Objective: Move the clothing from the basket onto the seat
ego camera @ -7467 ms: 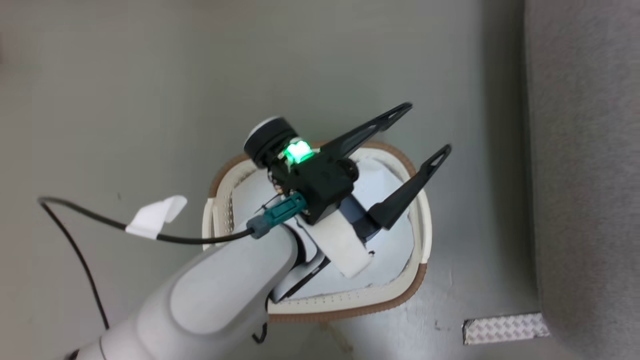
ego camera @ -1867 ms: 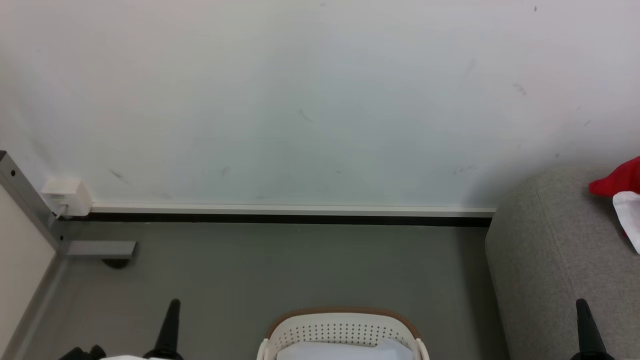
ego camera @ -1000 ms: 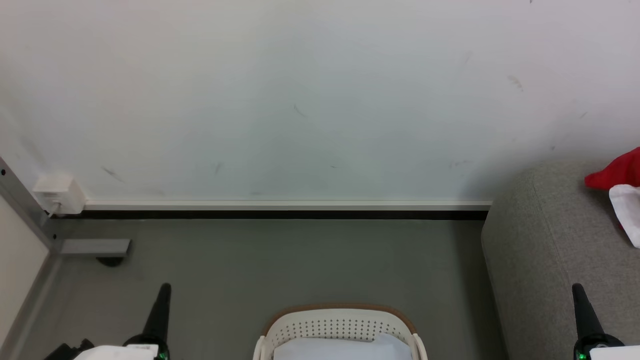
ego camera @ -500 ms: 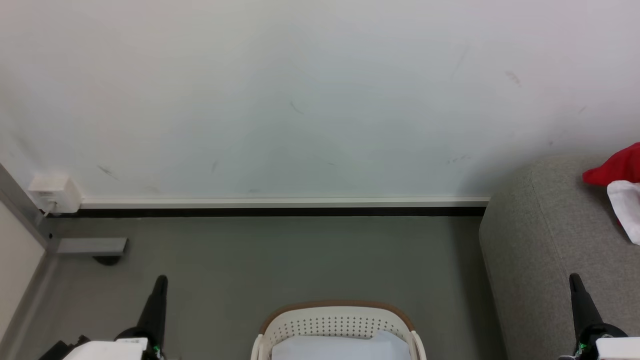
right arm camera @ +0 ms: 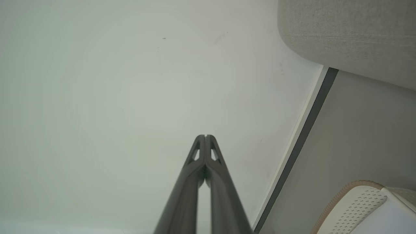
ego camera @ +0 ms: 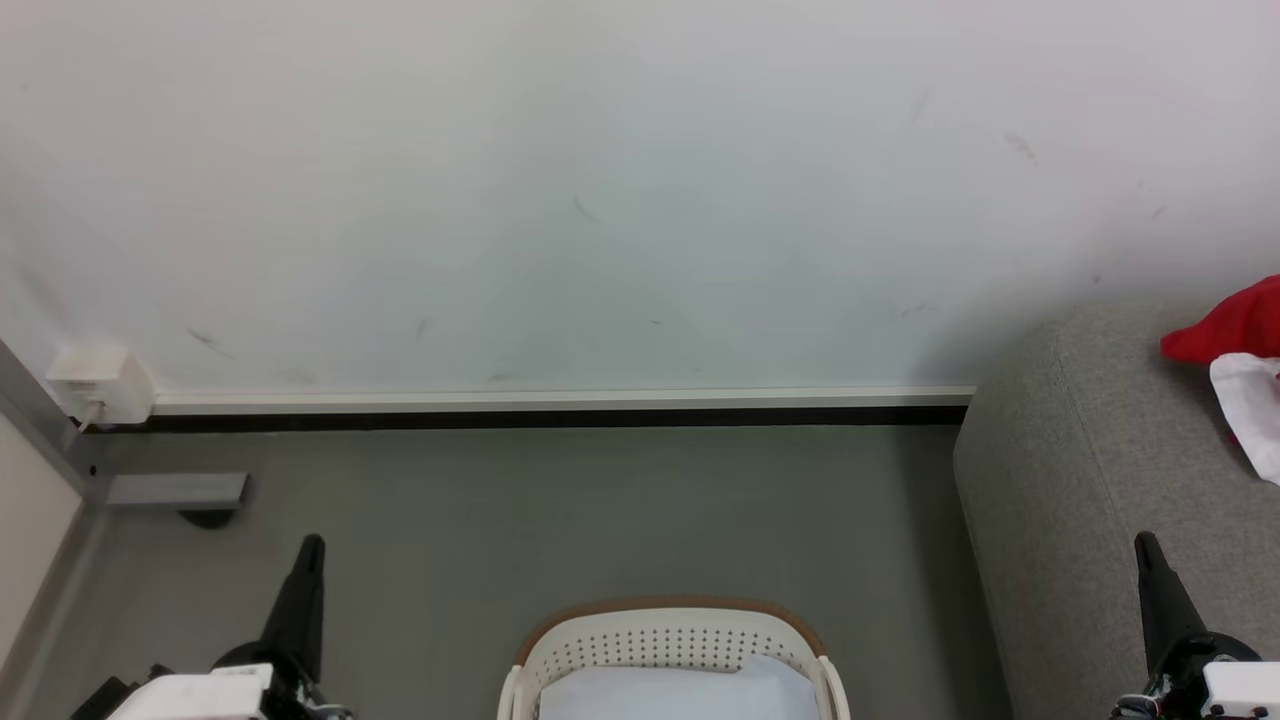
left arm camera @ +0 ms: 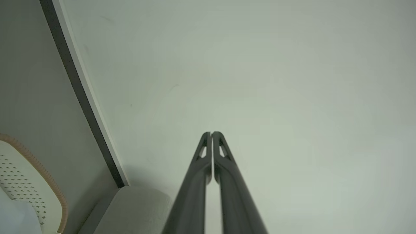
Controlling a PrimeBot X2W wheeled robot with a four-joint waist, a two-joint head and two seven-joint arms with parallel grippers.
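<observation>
- Left hand [ego camera: 311, 546]: fingers pressed together, nothing between them. It sits low left in the head view, pointing up over the floor [ego camera: 600, 510].
- Left wrist view agrees: left hand [left arm camera: 211, 133] has its tips touching, with only a thin slit lower down, and aims at the bare wall [left arm camera: 276, 81].
- Right hand [ego camera: 1144, 541]: also closed and empty. It sits low right in the head view, in front of the seat [ego camera: 1080, 450].
- Right wrist view: right hand [right arm camera: 205, 136] has its tips together and points at the wall.
- Clothing [ego camera: 1235, 325]: a red bundle with a white piece [ego camera: 1250, 410] just below it. It lies on top of the seat at the right edge of the head view, cut off by the frame and well apart from both hands.
- Basket [ego camera: 670, 606]: on the floor at bottom centre, between the two hands and left of the seat. The brown rim and perforated cream wall are visible.
- Inside the basket, a pale bluish-white sheet [ego camera: 650, 695] covers what can be seen of the bottom.
- Basket rim [left arm camera: 44, 170] shows at the lower left of the left wrist view, and [right arm camera: 344, 191] at the lower right of the right wrist view.
- Seat corner [right arm camera: 351, 32]: top right of the right wrist view, rounded and grey.
- Background: a white skirting board [ego camera: 560, 400] with a dark strip below it, a small white box [ego camera: 100, 385] low on the wall at far left, and a grey metal foot [ego camera: 175, 490] on the floor below that.
</observation>
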